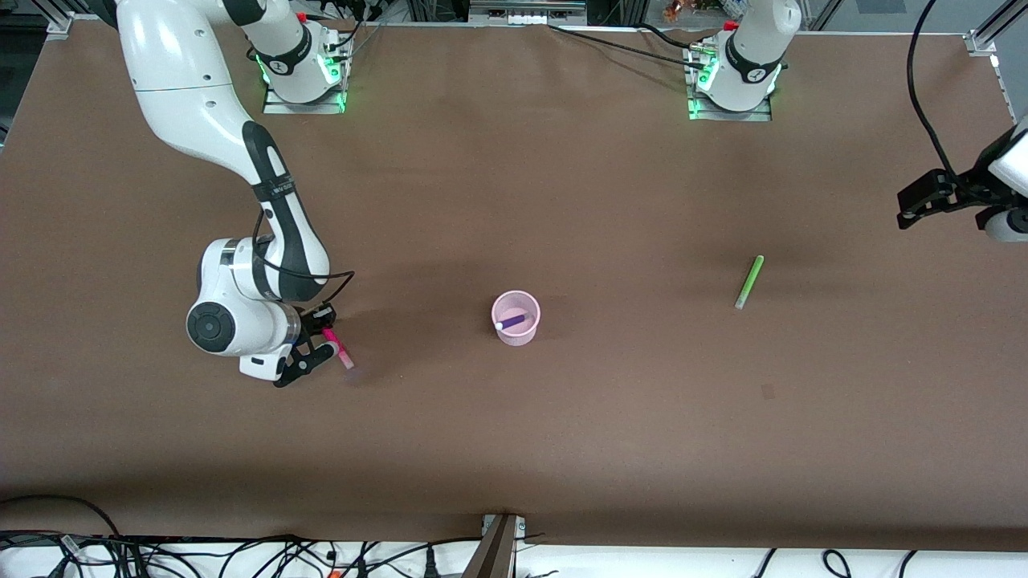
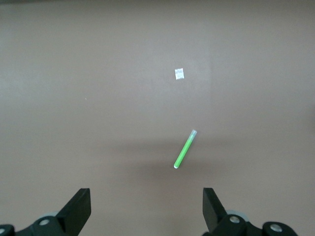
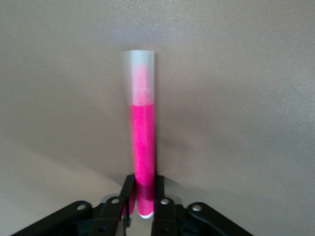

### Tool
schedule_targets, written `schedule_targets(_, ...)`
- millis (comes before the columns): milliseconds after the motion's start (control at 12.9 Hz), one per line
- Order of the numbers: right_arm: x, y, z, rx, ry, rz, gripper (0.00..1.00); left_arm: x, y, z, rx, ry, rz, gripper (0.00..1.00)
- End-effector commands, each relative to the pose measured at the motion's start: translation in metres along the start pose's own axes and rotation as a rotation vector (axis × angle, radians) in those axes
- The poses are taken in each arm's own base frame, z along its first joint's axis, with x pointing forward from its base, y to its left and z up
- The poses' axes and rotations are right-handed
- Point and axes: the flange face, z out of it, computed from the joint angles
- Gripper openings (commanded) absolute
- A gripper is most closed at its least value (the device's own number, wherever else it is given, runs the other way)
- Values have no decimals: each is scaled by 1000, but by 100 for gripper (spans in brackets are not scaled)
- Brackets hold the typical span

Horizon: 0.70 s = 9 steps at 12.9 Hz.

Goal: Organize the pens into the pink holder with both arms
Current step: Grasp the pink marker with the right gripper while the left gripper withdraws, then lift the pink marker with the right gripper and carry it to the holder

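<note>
1. Pens in three colours are visible on a brown table (image 1: pixel 514 449), along with a pink holder (image 1: pixel 516 318) standing upright near the middle of the table.
2. A purple pen (image 1: pixel 512 322) lies tilted inside the pink holder, its pale cap resting against the inner wall on the side toward the right arm's end of the table.
3. A magenta-pink pen (image 1: pixel 340 349) is between the closing fingers of the right gripper (image 1: pixel 320 347), well apart from the holder, toward the right arm's end of the table.
4. In the right wrist view, the two black fingers (image 3: pixel 129 195) of the right gripper (image 3: pixel 142 201) are closing on one end of the magenta-pink pen (image 3: pixel 141 147). The pen's length sticks straight out from the fingertips, ending in a pale translucent cap.
5. Whether the magenta-pink pen touches the table cannot be told; in the front view it sits low, close over the brown surface.
6. A light green pen (image 1: pixel 748 282) lies flat on the table, toward the left arm's end, well apart from the holder and slightly farther from the front camera than it.
7. The left gripper (image 1: pixel 932 197) hangs in the air over the left arm's end of the table, holding nothing.
8. In the left wrist view, the left gripper (image 2: pixel 146 206) has its fingers spread wide apart, with the light green pen (image 2: pixel 184 149) lying on the table below.
9. A small white scrap (image 2: pixel 179 73) lies on the table near the green pen.
</note>
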Motion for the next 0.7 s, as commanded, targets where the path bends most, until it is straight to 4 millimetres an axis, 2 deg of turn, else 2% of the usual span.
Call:
schedule_targets(0,-1,-5,-4,51,21,49,0,-16,6,4,-33,-1,-13,100)
schedule_targets(155,4,-18,-14,84,-6,164,0,-16,7,4,-42,-1,-10,100)
schedule_targets(233,7,-24,-25,101,-35,233,0,-16,7,6,-61,-6,-14,100)
schedule_targets(388,19,-55,-43,150,-90,366,0,-10,9,6,-68,1,-11,100)
schedule_targets(621,30,-102,-63,316,-165,561,0,-8,13,6,-68,-2,0,100)
